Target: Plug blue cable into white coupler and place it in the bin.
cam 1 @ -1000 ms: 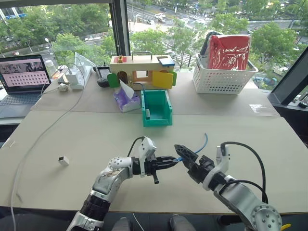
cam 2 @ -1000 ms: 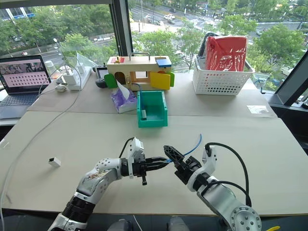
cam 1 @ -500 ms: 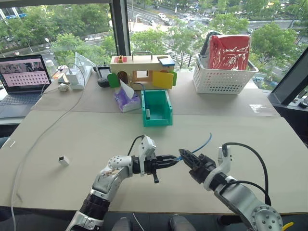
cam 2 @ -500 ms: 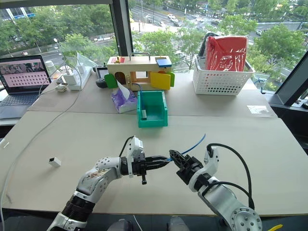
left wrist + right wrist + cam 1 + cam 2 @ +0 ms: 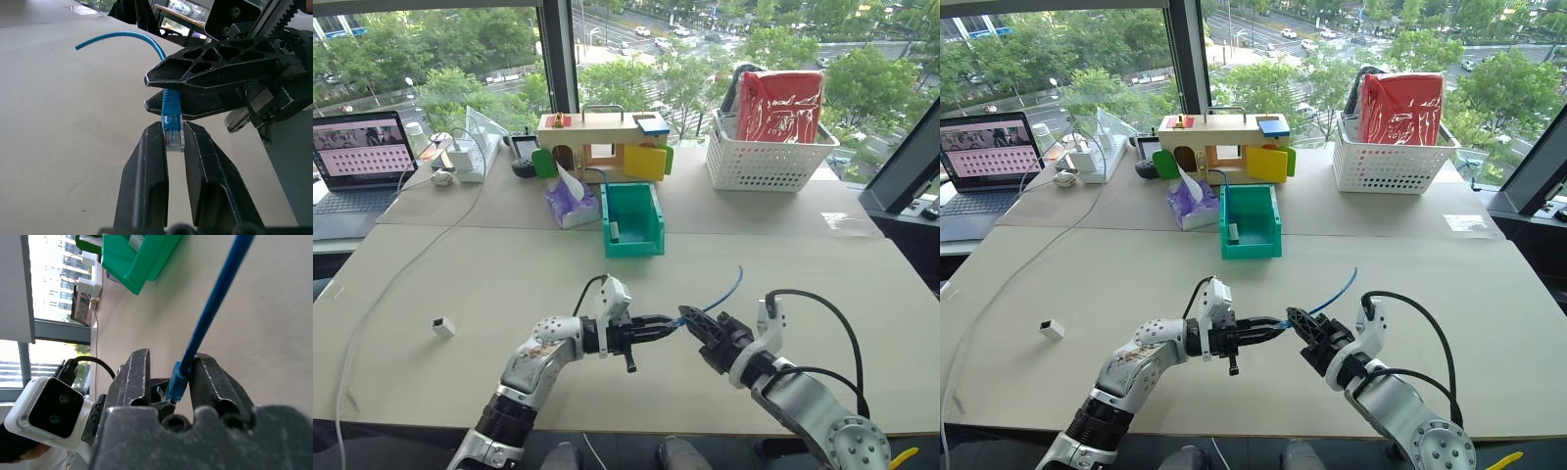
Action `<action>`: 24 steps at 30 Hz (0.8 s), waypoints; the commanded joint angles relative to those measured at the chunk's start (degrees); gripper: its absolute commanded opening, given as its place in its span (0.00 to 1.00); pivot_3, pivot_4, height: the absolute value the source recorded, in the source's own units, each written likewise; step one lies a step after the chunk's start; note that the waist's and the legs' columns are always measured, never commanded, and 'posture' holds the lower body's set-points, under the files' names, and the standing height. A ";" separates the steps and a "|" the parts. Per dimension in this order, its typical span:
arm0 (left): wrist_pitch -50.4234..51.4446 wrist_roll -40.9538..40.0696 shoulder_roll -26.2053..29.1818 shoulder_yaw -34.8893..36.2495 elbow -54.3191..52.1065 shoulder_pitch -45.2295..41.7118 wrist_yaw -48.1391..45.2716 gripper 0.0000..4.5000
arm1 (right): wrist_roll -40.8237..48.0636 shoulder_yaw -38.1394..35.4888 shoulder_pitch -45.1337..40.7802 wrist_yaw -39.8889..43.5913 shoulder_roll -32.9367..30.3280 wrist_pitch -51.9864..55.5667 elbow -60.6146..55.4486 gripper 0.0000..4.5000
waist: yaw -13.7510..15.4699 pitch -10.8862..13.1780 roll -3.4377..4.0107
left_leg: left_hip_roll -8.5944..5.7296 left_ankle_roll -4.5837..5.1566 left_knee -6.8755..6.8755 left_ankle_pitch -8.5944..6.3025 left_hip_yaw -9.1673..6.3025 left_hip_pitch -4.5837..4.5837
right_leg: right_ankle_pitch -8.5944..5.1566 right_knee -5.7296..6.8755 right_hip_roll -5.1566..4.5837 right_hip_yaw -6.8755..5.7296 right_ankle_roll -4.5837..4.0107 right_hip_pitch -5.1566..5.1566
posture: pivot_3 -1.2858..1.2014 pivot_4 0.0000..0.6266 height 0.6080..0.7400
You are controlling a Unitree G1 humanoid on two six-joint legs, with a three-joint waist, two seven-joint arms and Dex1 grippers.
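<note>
The left (image 5: 173,142) gripper pinches the blue cable (image 5: 172,110) (plug end) above the table (image 5: 460,284), the right gripper's fingers slightly open around the cable.

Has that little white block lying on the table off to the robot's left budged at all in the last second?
No. The white coupler lies at the same spot on the table, just as far from the long white cord beside it.

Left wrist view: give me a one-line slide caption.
Left gripper pinches the clear plug of the thin light-blue network cable while the right gripper stands slightly open around its blue boot above the beige table.
</note>
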 commanded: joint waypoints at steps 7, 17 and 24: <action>-0.04 -0.58 -0.08 -0.46 -1.31 -0.34 0.02 0.01 | 2.31 1.11 0.29 0.25 -1.11 -1.27 -3.53 0.62 | 0.13 0.00 0.00 | 0.00 0.00 0.00 0.00 0.00 0.00 | 0.00 0.00 0.00 0.00 -0.01 0.00 | 0.52 0.24 0.96; 0.20 -0.81 -0.25 -0.32 -1.26 -0.30 0.30 0.01 | 1.12 0.96 0.55 0.10 -1.66 -2.12 -4.19 0.62 | 0.20 0.00 0.00 | 0.00 0.00 0.00 0.00 0.00 0.00 | 0.00 0.00 0.00 0.00 -0.01 0.00 | 0.52 0.24 0.96; 0.10 -0.73 -0.28 -0.24 -1.02 -0.44 0.48 0.01 | 1.31 1.22 0.75 0.07 -2.36 -2.71 -4.91 0.33 | 0.25 0.00 0.00 | 0.00 0.00 0.00 0.00 0.00 0.00 | 0.00 0.00 0.00 0.01 -0.01 0.00 | 0.52 0.24 0.96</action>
